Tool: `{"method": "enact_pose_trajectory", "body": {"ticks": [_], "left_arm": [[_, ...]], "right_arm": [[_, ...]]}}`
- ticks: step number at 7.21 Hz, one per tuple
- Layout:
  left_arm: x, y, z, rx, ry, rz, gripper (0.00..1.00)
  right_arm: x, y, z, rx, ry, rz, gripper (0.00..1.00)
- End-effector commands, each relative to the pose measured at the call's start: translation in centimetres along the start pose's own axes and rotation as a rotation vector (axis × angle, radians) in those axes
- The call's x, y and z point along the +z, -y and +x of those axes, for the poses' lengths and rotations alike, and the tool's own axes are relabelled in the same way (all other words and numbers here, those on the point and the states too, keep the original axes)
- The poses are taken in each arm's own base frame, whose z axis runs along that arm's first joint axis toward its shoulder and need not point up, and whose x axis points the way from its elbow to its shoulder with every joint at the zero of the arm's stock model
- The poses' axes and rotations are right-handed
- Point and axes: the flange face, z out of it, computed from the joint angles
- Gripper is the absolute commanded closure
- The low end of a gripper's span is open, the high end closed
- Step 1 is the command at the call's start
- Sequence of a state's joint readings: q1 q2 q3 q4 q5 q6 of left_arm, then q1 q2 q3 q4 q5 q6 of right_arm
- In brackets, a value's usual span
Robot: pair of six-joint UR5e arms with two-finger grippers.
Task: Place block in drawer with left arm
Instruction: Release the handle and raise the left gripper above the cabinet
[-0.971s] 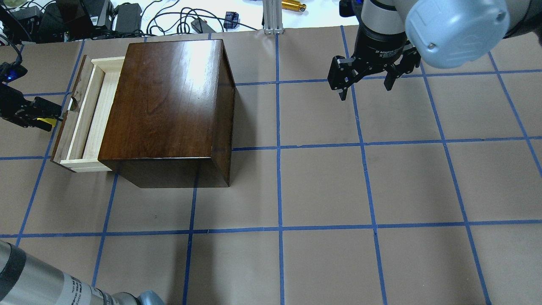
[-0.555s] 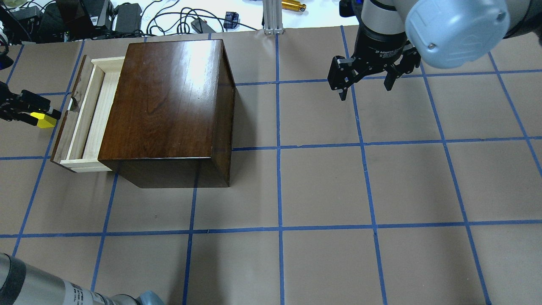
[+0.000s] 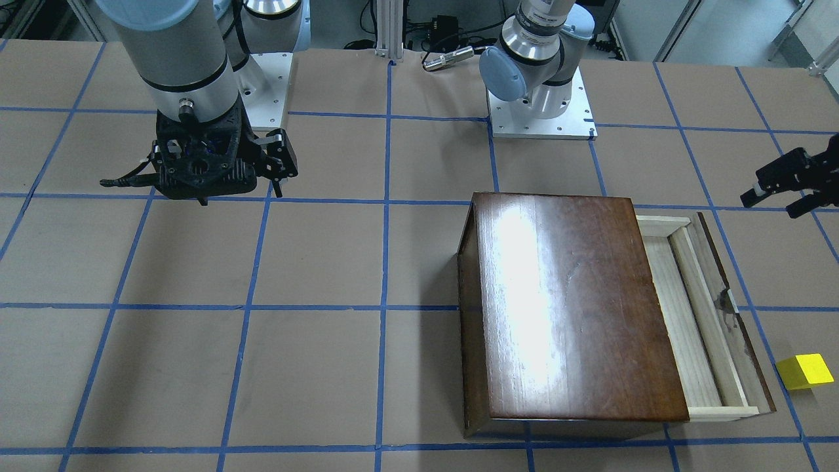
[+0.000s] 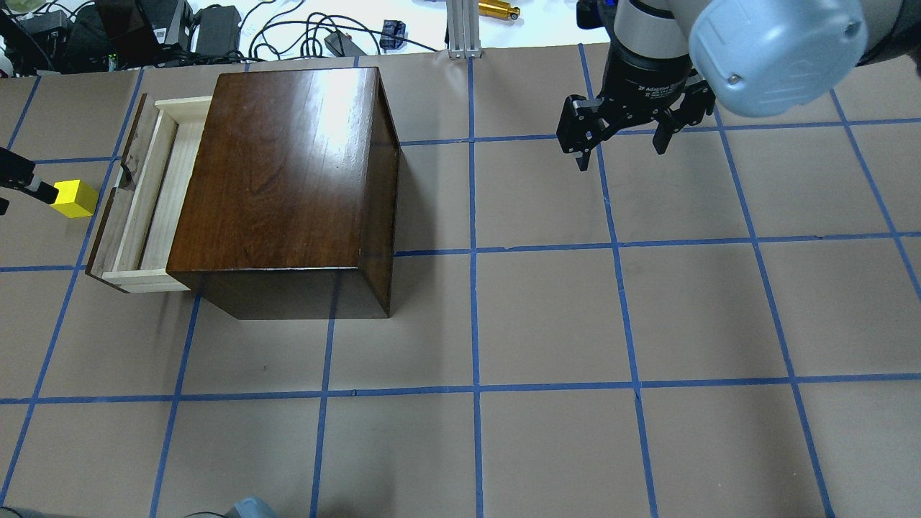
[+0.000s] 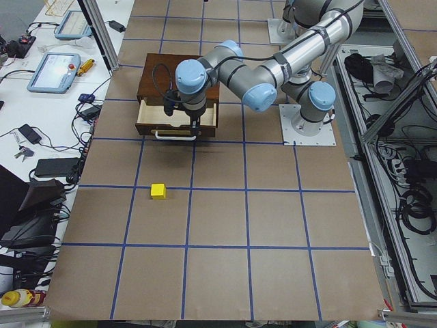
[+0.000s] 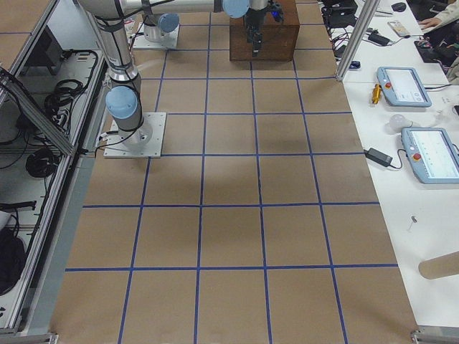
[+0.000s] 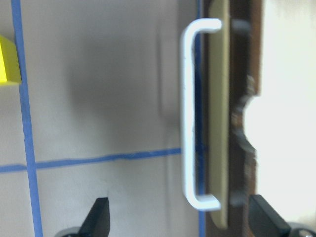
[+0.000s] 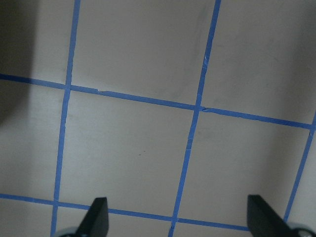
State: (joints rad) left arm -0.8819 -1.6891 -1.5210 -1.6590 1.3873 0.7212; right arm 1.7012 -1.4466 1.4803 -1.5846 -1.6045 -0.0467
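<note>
The yellow block (image 4: 74, 198) lies on the table just outside the open drawer (image 4: 155, 194) of the dark-brown wooden box (image 4: 288, 180). It also shows in the front view (image 3: 805, 372) and at the left edge of the left wrist view (image 7: 9, 61). My left gripper (image 3: 773, 203) is open and empty, raised above the table and apart from the block. Its wrist view looks down on the drawer's white handle (image 7: 190, 113). Only a finger of it shows at the overhead view's left edge (image 4: 29, 185). My right gripper (image 4: 621, 153) is open and empty, far from the box.
The drawer's dark front panel (image 3: 731, 308) stands between the block and the pale tray. Cables and power bricks (image 4: 216, 29) lie beyond the table's far edge. The right wrist view shows only brown table with blue tape lines (image 8: 197, 106).
My left gripper has drawn back from over the block towards the overhead view's left edge, uncovering the whole block. The right arm has not moved.
</note>
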Motion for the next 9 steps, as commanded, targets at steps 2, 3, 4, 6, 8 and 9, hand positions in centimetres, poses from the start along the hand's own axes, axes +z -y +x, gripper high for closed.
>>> {"method": "enact_pose_trajectory", "body": {"ticks": [2,3,4,6,8,9], "left_arm": [[-2.4,-0.8,8.5,-0.016,0.055,0.000,0.00],[-2.7,-0.2,12.8,-0.080,0.070,0.012,0.00],[-1.9,0.4,17.7,-0.103,0.099,0.001,0.00],[1.0,1.7,27.4,-0.090,0.176,0.001,0.00],[3.5,2.3,33.6,0.030,0.180,0.033,0.00],[3.3,2.1,34.5,0.053,0.218,0.035,0.00]], "right_arm": [[0.0,0.0,0.0,-0.001,0.000,0.000,0.00],[0.0,0.0,0.0,0.001,0.000,0.000,0.00],[0.0,0.0,0.0,0.001,0.000,0.000,0.00],[0.0,0.0,0.0,0.001,0.000,0.000,0.00],[0.0,0.0,0.0,-0.001,0.000,0.000,0.00],[0.0,0.0,0.0,0.001,0.000,0.000,0.00]]}}
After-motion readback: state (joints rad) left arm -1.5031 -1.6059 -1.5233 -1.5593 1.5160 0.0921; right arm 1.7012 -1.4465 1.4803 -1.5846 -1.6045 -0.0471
